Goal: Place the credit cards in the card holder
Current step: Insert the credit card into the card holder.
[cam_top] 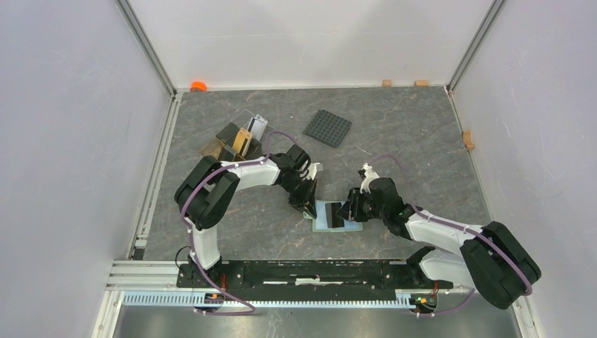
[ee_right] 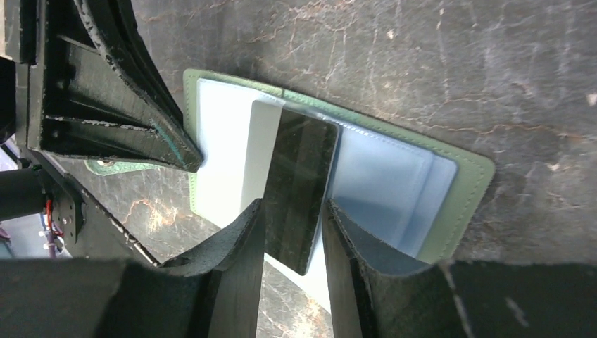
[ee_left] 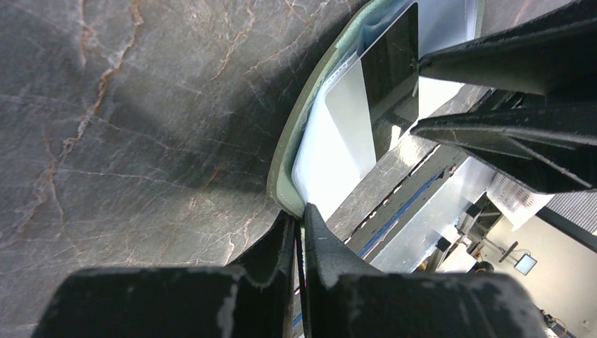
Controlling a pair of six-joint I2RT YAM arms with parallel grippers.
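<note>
Counts from the top view:
- 2 arms: left arm [cam_top: 239,172], right arm [cam_top: 450,232].
- 2 grippers: left gripper [cam_top: 308,204], right gripper [cam_top: 350,210].
- 1 card holder [ee_right: 461,176], centre of frame.
- 1 black card [ee_right: 299,183] on the holder. There's a pale grey strip beside it; can't tell if that's a second card.
- 1 brown tray [cam_top: 211,148], upper left of centre.
- At least 2 cards in the tray: 1 tan-gold card [cam_top: 242,141], 1 white-grey card [cam_top: 258,127]. The dark ones there are too small to count.
- 1 black studded plate [cam_top: 327,128], top centre.
- 1 orange thing [cam_top: 198,86], top-left corner of the bench [cam_top: 422,141].
- 3 small tan blocks: first block [cam_top: 386,82] and second block [cam_top: 421,82] top right, third block [cam_top: 468,139] right edge.
</note>
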